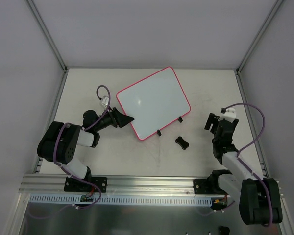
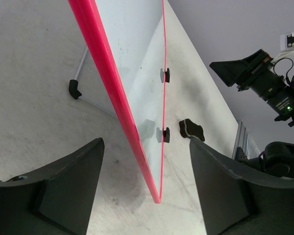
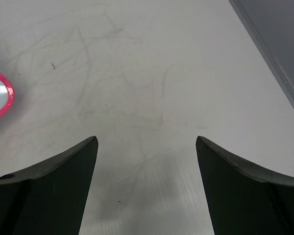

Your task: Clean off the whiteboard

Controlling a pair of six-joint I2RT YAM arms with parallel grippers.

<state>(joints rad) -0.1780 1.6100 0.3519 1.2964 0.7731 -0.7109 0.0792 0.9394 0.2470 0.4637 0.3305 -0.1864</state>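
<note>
The whiteboard, glossy white with a pink-red rim, lies slanted at mid table with two black feet on its near edge. I see no scribbles on it. The black bone-shaped eraser lies on the table just near-right of it. My left gripper is open at the board's near-left edge. In the left wrist view the board stands edge-on and its corner sits between my open fingers, touching neither. My right gripper is open and empty over bare table; a board corner shows at its left.
In the left wrist view a thin white rod with a black tip lies under the board, and the eraser and the right arm show beyond it. Grey walls and metal posts enclose the table; a rail runs along its near edge.
</note>
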